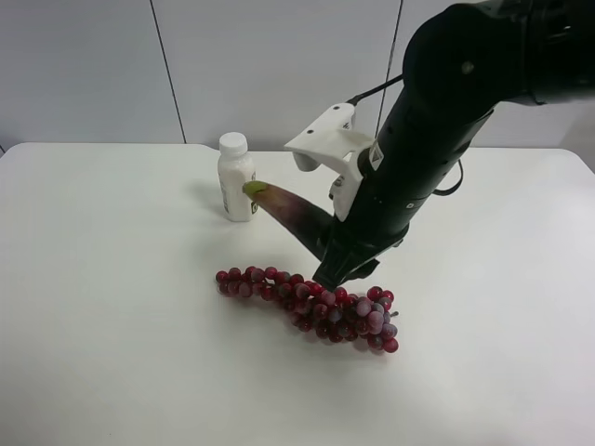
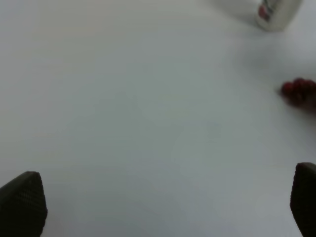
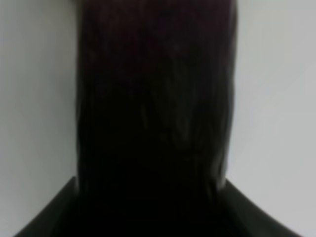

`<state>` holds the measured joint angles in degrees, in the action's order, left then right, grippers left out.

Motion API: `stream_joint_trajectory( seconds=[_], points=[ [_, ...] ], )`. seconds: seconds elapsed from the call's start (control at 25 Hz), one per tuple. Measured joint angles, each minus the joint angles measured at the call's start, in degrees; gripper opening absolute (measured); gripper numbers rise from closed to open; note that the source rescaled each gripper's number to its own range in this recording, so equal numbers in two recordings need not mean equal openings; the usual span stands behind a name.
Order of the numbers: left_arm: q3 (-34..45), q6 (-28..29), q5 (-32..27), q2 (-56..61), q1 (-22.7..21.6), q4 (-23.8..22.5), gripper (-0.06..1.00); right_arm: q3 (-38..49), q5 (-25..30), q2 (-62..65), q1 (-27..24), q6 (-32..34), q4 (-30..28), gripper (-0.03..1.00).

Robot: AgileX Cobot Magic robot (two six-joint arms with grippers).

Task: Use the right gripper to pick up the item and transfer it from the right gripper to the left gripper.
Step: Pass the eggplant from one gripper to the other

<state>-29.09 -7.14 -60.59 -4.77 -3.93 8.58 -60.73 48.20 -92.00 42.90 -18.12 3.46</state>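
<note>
The dark purple toy eggplant is held tilted above the table, its yellow-green tip pointing at the white bottle. My right gripper, on the black arm with the white mount, is shut on its dark end, just above the grapes. In the right wrist view the eggplant fills the middle, dark and blurred. My left gripper is open and empty over bare table; only its two black fingertips show. The left arm is out of the exterior high view.
A bunch of red grapes lies on the white table under the right gripper; its end shows in the left wrist view. A white bottle stands behind the eggplant's tip and shows in the left wrist view.
</note>
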Motion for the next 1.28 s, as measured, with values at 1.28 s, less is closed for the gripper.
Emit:
stream_joint_trajectory(
  seconds=[1.28],
  points=[
    [-10.13,-22.74,9.37,-39.98,48.94,-14.82,1.00,0.00,6.71,0.00,7.46,-16.09,19.86,0.01]
  ],
)
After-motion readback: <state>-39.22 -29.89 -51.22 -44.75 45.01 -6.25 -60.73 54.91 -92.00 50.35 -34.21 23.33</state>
